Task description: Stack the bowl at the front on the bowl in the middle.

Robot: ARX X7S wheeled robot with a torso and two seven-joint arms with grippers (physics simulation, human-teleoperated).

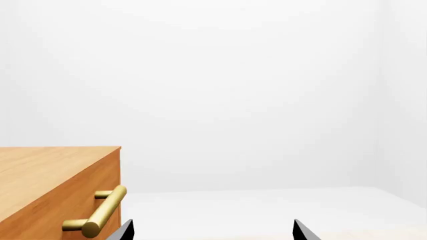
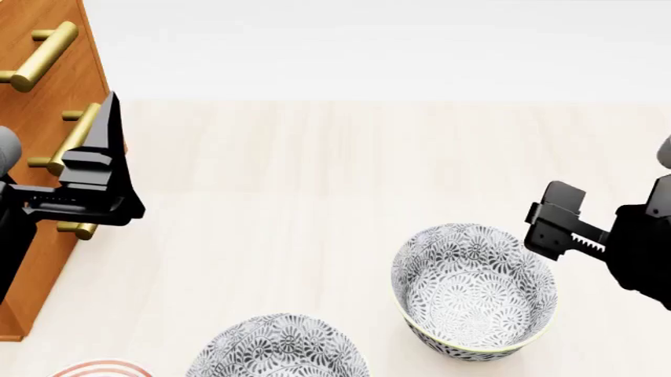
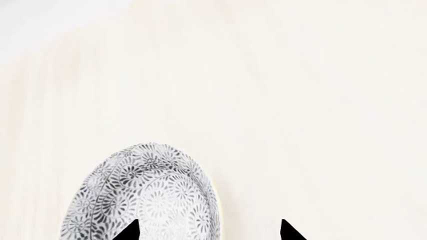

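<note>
A patterned bowl (image 2: pixel 278 349) was cut off at the head view's lower edge. The right pincer (image 3: pixel 208 231) stood wide open, empty, beside another bowl (image 2: pixel 474 290); the left pincer (image 1: pixel 208 231) likewise gaped empty.

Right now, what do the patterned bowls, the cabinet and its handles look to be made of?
The bowls look like glazed ceramic: smooth, with a fine grey-on-white floral print. The cabinet looks like varnished wood, showing warm orange-brown grain. Its handles look like brushed brass, golden with a soft sheen. Being renders, these are only appearances.
</note>
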